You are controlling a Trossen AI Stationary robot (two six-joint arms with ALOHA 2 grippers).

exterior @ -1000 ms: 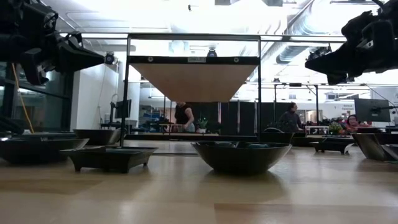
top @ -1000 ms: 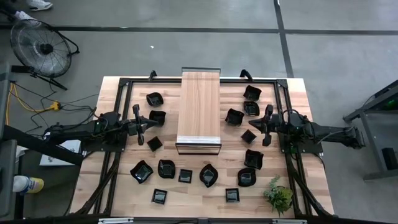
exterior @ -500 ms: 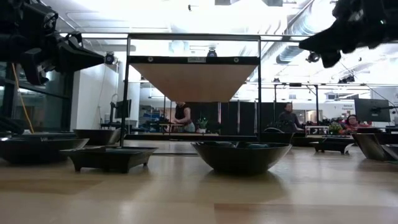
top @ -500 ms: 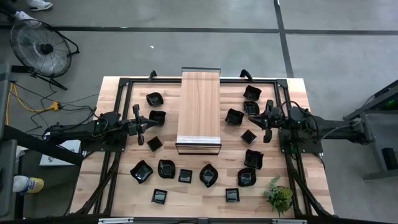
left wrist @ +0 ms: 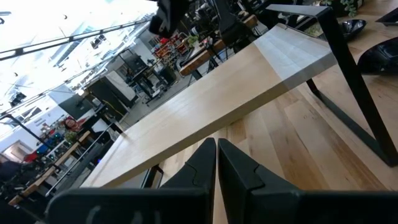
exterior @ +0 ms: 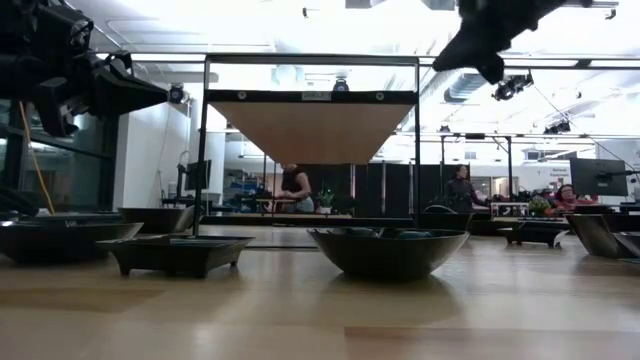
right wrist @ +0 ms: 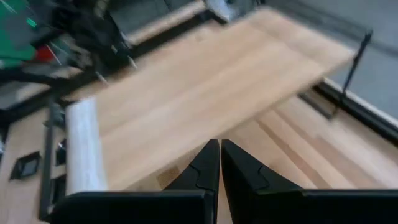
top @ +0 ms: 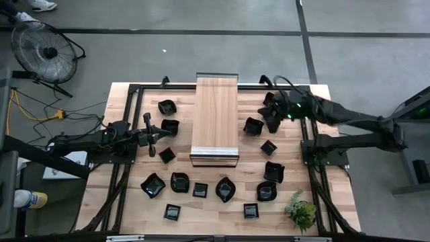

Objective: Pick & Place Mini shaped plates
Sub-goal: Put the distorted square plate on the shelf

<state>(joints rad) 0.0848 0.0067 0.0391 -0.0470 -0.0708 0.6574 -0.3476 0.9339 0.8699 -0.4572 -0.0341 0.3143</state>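
Lots of little shiny black dishes in different shapes (top: 153, 185) sit on the pale wooden table (top: 322, 97), on both sides of a raised wooden shelf on thin black legs (top: 215, 114) that stands in the middle. None of them is on the shelf yet, and none is held. The right gripper (top: 274, 121) is up in the air above the dishes by the shelf's right side, near a black dish with a wavy edge (top: 253, 126). Its two dark fingers (right wrist: 219, 163) are pressed close together with nothing between them. The left gripper (top: 152, 137) waits on the other side of the shelf, near a small square black dish (top: 170, 126), and its fingers (left wrist: 214, 163) are squeezed together and empty too. The job right now looks like reaching for one dish on the right. To do it well, the right gripper should first spread its fingers wide, because closed fingers cannot take anything. Then it should pick just one dish and come down over its edge, with one finger inside the rim and one outside. The dishes look smooth and slippery, so it should squeeze gently but firmly. Other dishes sit close by, so it should go down slowly and not bump them. Lift straight up before moving sideways.
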